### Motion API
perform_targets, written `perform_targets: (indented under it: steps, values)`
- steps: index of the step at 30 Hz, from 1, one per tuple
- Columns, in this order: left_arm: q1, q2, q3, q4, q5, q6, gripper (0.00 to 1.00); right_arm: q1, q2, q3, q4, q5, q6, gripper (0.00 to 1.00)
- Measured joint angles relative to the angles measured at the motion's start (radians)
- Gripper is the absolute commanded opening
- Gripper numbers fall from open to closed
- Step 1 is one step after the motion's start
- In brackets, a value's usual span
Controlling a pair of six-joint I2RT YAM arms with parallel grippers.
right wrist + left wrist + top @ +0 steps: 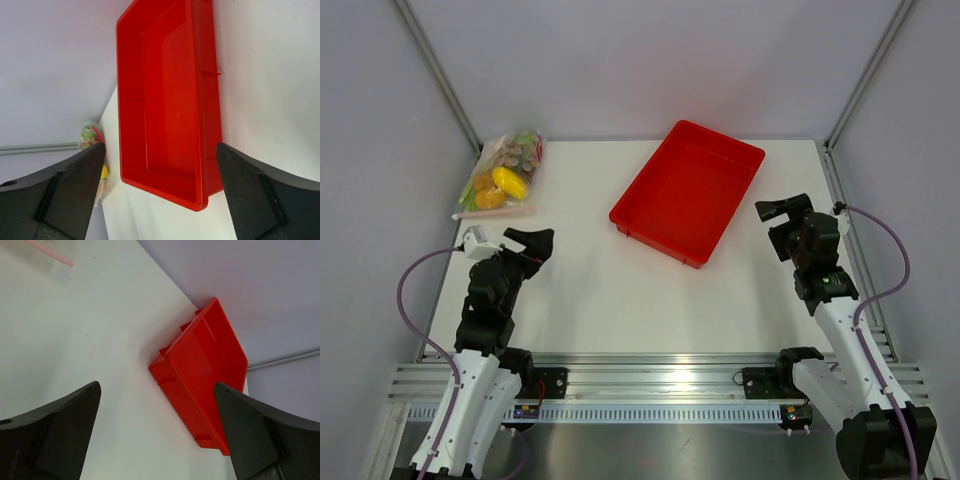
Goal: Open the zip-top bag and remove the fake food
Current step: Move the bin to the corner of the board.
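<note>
The zip-top bag (501,178) lies at the table's far left corner, its pink-red zip strip along the near edge. The fake food (509,182) is inside it: yellow, orange and green pieces. My left gripper (535,243) hovers just in front of the bag, open and holding nothing. In the left wrist view only a corner of the bag (49,254) shows, far from the left gripper (156,387). My right gripper (782,211) stands open at the right, beside the red tray. Partly behind the left finger of the right gripper (160,146) the right wrist view catches the bag (90,135) beyond the tray.
A red rectangular tray (688,190) with nothing in it sits at the back centre, angled; it also shows as the tray (205,370) and tray (170,100) in the wrist views. Grey walls and metal posts enclose the table. An aluminium rail runs along the near edge.
</note>
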Motion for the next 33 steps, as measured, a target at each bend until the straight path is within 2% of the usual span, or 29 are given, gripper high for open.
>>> perform_targets:
  steps: [13,21,33]
  values:
    - [0.000,0.019,0.000,-0.002,-0.003,0.003,0.99,0.000,0.042,0.027,-0.041,0.008,-0.033,0.99]
    - [0.000,0.057,0.007,0.002,0.017,0.029,0.99,0.016,0.261,0.173,-0.119,0.001,-0.108,0.99]
    - [0.000,0.077,0.009,0.002,0.027,0.042,0.99,0.187,0.647,0.422,-0.261,0.074,-0.231,1.00]
